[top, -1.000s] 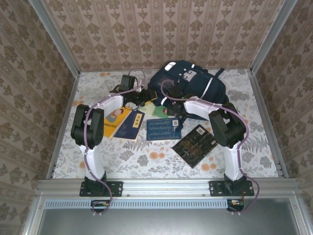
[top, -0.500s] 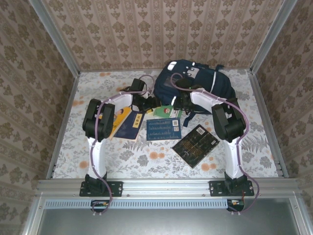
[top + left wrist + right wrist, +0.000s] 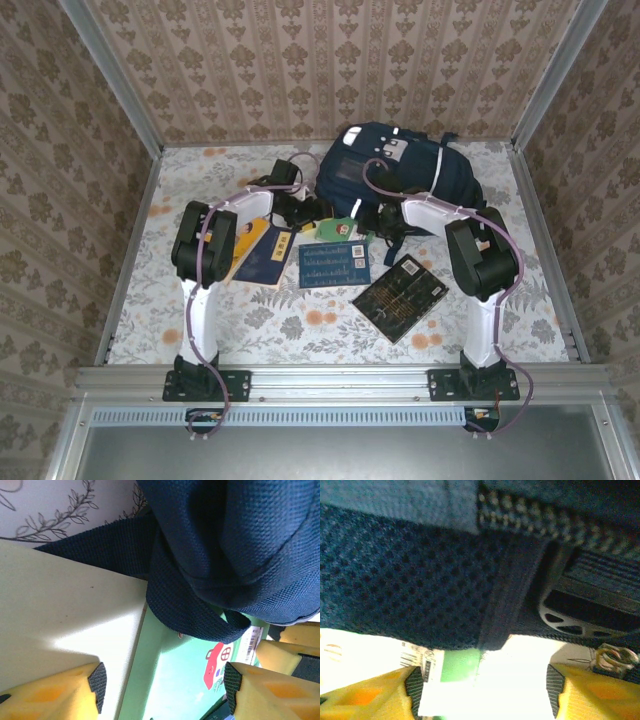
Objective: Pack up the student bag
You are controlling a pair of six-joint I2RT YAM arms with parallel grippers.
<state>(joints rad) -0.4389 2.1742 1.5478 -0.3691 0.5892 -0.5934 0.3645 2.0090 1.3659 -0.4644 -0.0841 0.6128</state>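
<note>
Floral-print surface (image 3: 300, 322), wallpapered walls around. Student bag (image 3: 400, 170) upper centre of top view, by back wall. Both arms bent at elbow, forearms angled inward toward bag's lower edge. Left tool (image 3: 305, 212) jaws spread, nothing between, above cream book (image 3: 60, 605) and green book (image 3: 338, 229). Right tool (image 3: 373, 218) jaws spread, empty, close to bag's mesh.
</note>
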